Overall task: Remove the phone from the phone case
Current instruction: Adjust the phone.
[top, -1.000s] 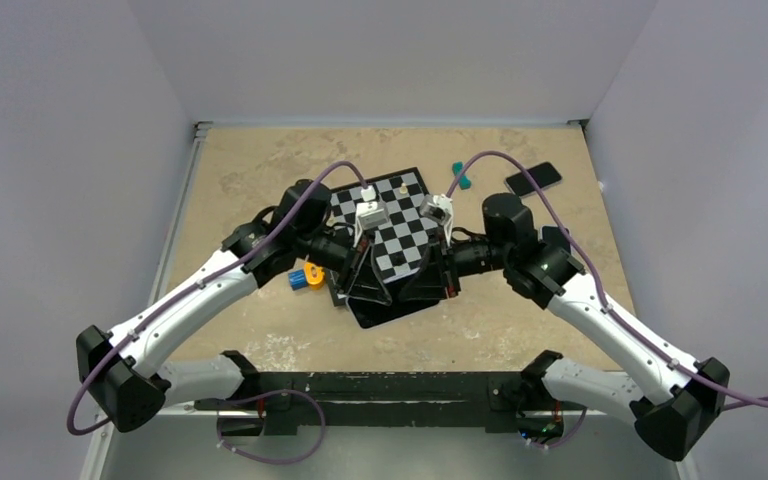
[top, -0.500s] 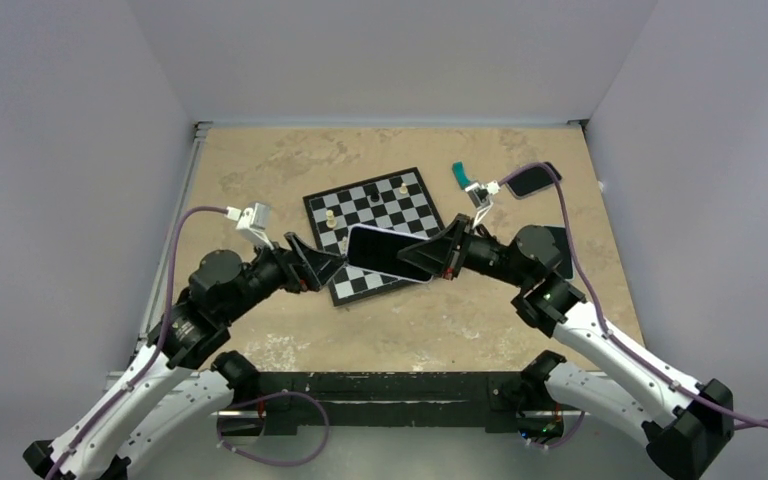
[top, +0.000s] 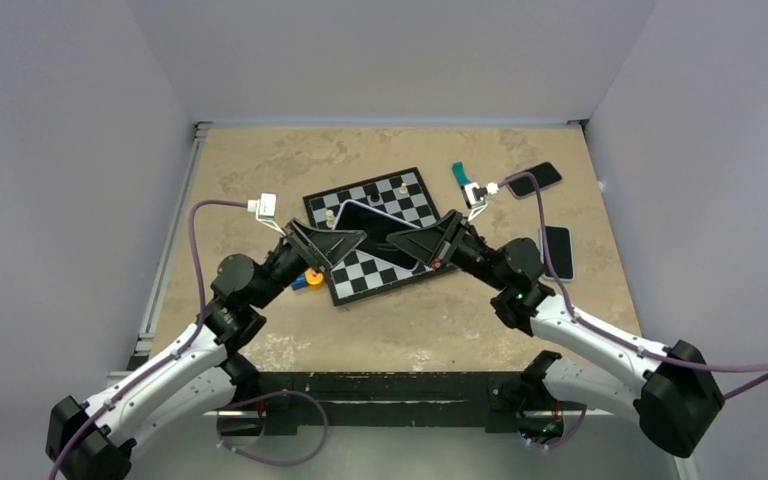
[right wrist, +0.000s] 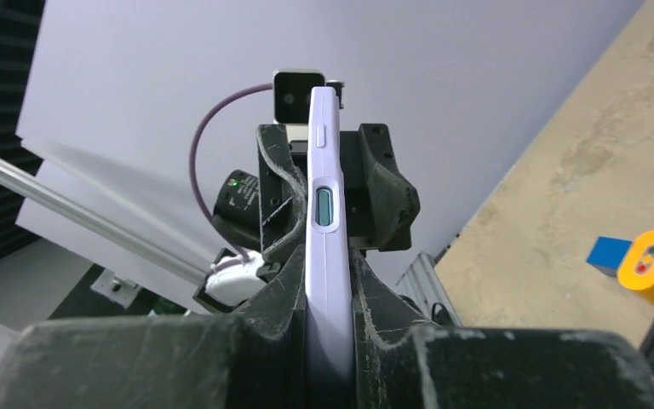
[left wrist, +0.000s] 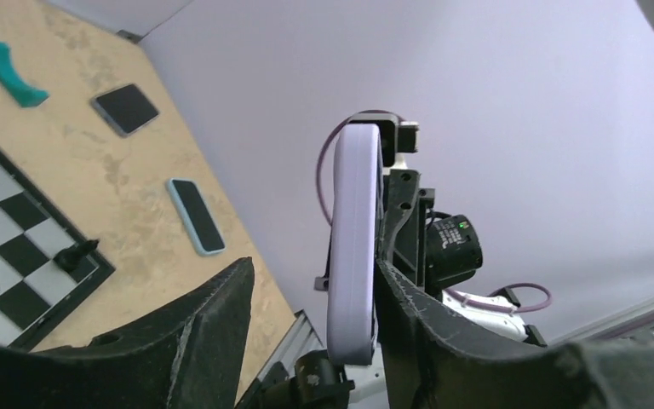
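Note:
A phone in a lavender case (top: 380,232) hangs in the air above the chessboard (top: 400,200). My right gripper (top: 418,245) is shut on its right end; in the right wrist view both fingers press the case's (right wrist: 328,213) flat sides at my right gripper (right wrist: 328,264). My left gripper (top: 343,242) is at the phone's left end. In the left wrist view its jaws stand wide around the case edge (left wrist: 353,239), which lies against one finger (left wrist: 443,341), with a gap to the other finger (left wrist: 196,341). My left gripper (left wrist: 313,268) is open.
A phone in a light blue case (top: 557,250) and a black phone (top: 535,180) lie at the right. A teal piece (top: 458,175) lies behind the board. An orange and blue toy (top: 307,279) sits left of the board. Chess pieces stand on the board.
The phone went from held up near the board's front edge to a little higher in my right gripper. My left arm pulled back, then came in again with open jaws around the phone's left end.

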